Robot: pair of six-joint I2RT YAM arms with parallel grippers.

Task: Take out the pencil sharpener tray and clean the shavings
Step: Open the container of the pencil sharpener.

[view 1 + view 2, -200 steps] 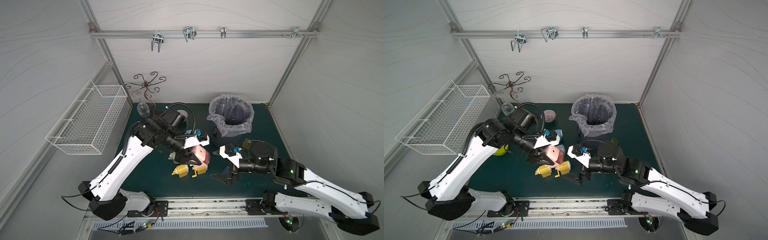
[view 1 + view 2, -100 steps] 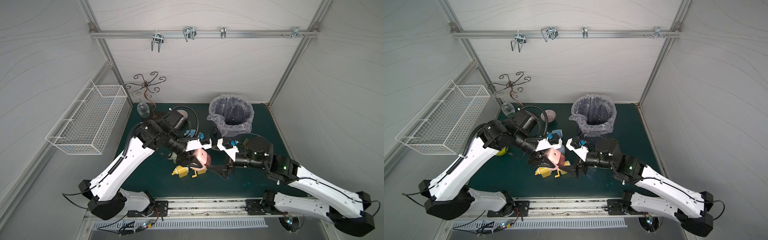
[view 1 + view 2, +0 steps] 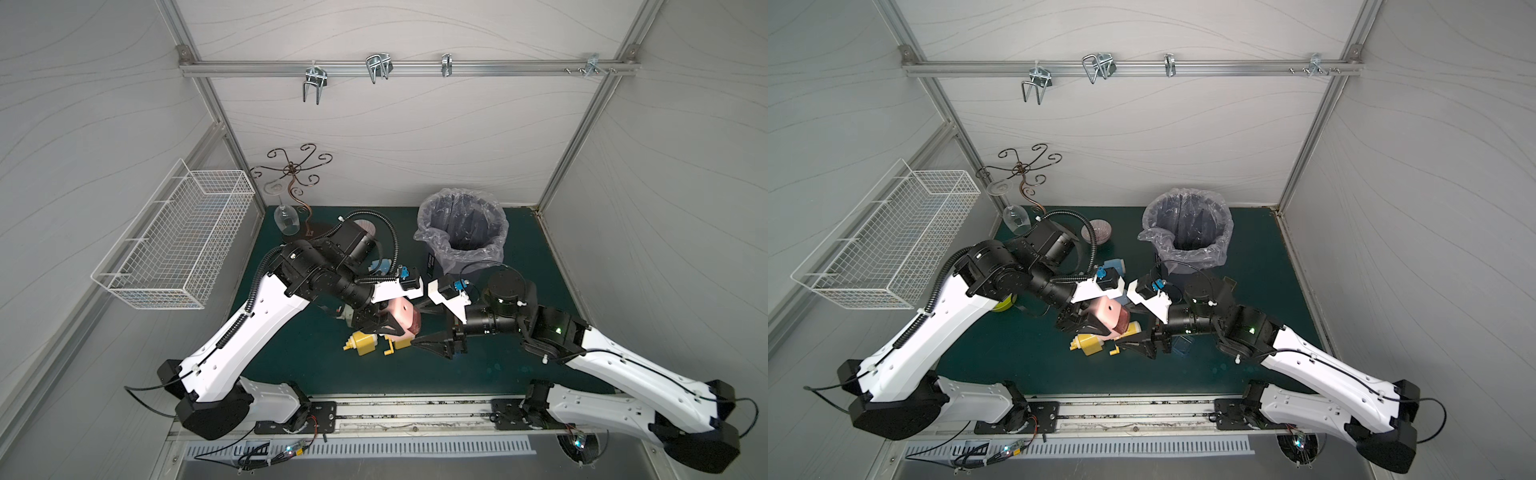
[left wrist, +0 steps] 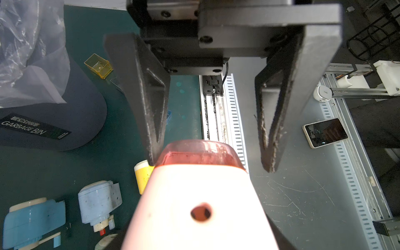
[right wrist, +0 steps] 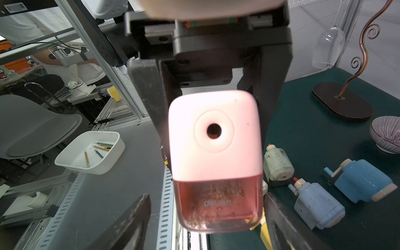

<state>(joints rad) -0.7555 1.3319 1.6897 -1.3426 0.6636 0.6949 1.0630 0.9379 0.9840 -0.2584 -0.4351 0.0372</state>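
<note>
A pink pencil sharpener (image 3: 401, 316) (image 5: 213, 134) hangs above the green mat, and my left gripper (image 3: 386, 324) is shut on its body. Its red see-through tray (image 5: 218, 205) (image 4: 199, 151) sits in the sharpener's end and faces my right gripper. Brown specks of the shavings (image 5: 218, 190) show through the tray wall. My right gripper (image 3: 417, 326) (image 4: 210, 164) is open, with its fingers either side of the tray. In the left wrist view one finger (image 4: 151, 140) touches the tray's side. The other finger (image 4: 268, 151) stands a little apart.
A yellow sharpener (image 3: 365, 343) lies on the mat just under the pink one. Blue sharpeners (image 5: 363, 181) (image 5: 318, 207) and a striped bowl (image 3: 1096, 230) lie behind. The plastic-lined garbage bin (image 3: 461, 232) stands at the back right. A loose yellow tray (image 4: 98, 66) sits beside it.
My right gripper has moved left up to the sharpener's tray end, and its jaws have narrowed around the tray. The left arm shifted slightly right with the sharpener.
</note>
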